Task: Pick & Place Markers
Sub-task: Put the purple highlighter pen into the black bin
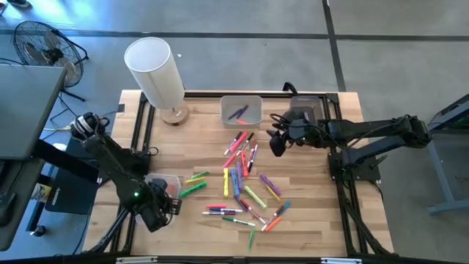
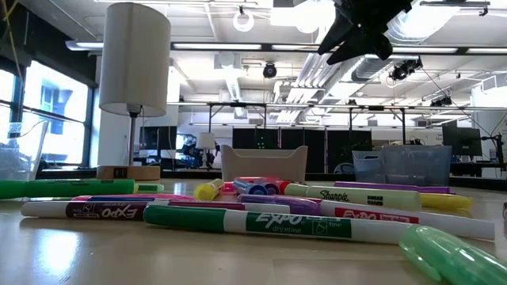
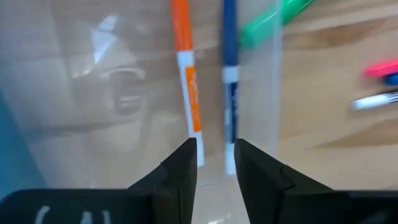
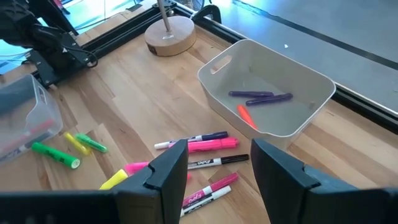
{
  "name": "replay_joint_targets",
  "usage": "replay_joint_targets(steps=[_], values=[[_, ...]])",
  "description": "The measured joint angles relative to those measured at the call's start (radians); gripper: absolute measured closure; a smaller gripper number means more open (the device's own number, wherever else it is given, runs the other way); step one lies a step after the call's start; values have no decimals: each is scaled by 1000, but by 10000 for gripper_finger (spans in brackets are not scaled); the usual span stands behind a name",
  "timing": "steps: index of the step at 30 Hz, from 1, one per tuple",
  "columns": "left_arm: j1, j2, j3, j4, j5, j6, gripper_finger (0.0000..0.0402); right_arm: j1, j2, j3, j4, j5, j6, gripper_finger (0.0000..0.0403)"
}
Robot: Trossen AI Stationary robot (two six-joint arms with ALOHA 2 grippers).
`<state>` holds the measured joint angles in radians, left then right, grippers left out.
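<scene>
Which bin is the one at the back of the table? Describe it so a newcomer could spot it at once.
Start at the white lamp at the table's back edge. Just beside it, toward the right arm, sits the back bin, near the right gripper. It holds two purple markers and an orange one, whereas the front bin lies under the left gripper.

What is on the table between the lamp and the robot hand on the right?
The opaque bin sits between the lamp and the right gripper, with a few markers inside. The high view shows it best.
</scene>
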<state>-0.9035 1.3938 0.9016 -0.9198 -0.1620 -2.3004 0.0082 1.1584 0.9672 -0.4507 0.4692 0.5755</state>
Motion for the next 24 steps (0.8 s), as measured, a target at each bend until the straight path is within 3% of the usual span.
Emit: replay_joint_targets(steps=[5,10,15,18,24], values=[[54,-57,0,-5,-132,95,295,0,0,0,0,-6,0,238],[210,-91,0,99,-230,417,295,0,0,0,0,-10,0,238],[423,-89,0,330,-161,871,294,0,0,0,0,-16,0,238],[545,-81,1,444,-131,1063,294,0,0,0,0,-20,0,238],[749,-79,1,485,3,1387,294,1,23,0,2,-134,21,238]])
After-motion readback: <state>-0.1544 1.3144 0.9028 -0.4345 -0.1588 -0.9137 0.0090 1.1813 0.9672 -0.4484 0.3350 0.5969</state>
